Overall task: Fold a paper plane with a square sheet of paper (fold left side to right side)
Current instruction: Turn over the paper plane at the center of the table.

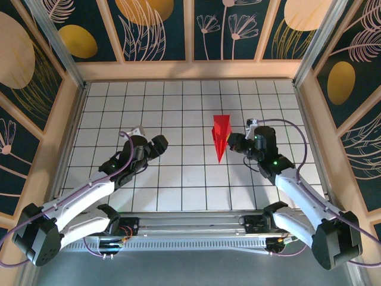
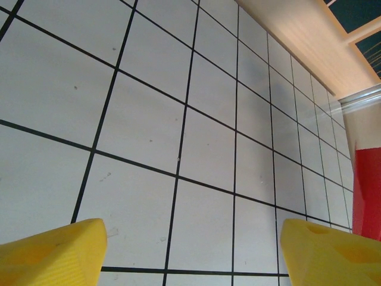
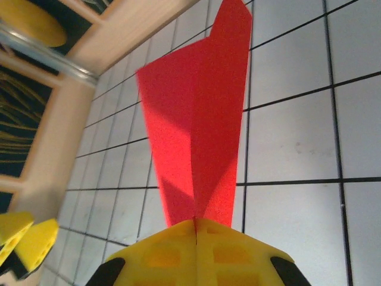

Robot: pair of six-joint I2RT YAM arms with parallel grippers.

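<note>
From above, paper plane (image 1: 221,136) right of centre, tip toward the arms, clamped in the right gripper (image 1: 236,142); up close from the right wrist, yellow fingers (image 3: 166,253) pressed shut on its crease, wings fanning out. Left gripper (image 1: 156,146) spread wide, holding nothing, above white gridded table (image 1: 178,107); wooden frame (image 1: 190,70) and dark floral panels (image 1: 226,30) around.

Left gripper (image 1: 156,144) jaws apart, right gripper (image 1: 233,142) jaws pinched together
</note>
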